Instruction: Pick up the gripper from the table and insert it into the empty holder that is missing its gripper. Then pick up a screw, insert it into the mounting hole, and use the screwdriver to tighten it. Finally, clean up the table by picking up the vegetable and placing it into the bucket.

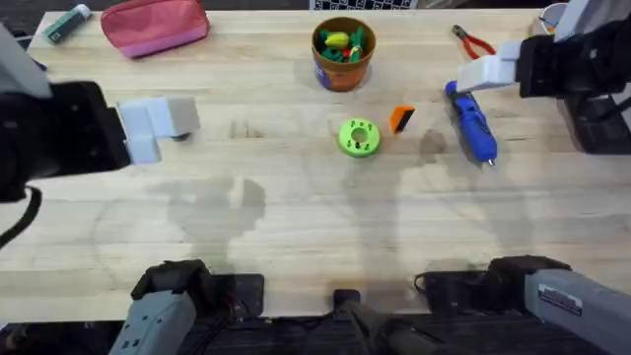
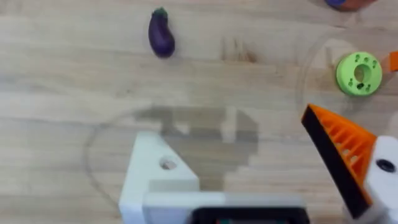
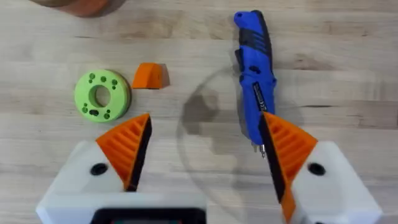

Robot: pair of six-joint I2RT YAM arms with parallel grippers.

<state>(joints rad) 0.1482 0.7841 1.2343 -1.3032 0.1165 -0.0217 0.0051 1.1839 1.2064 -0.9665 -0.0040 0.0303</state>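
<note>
Taking the green ring (image 1: 358, 137) at mid-table as the landmark, the left gripper (image 1: 158, 123) hangs well to its left, above bare wood. In the left wrist view, one side of this gripper is a bare white holder (image 2: 158, 171) with a mounting hole and no finger, and the other side carries an orange ribbed finger (image 2: 342, 152), so the two stand wide apart with nothing between them. The same view shows the purple vegetable (image 2: 161, 35) lying on the wood, well apart from the ring. Just beyond the ring stands the bucket (image 1: 342, 52), with yellow and green toys inside. Just right of the ring lies the loose orange gripper (image 1: 401, 119), near it but not touching. Farther right lies the blue screwdriver (image 1: 471, 120). The right gripper (image 3: 202, 158) hovers over the screwdriver, its orange fingers (image 3: 127, 146) spread and gripping nothing
</note>
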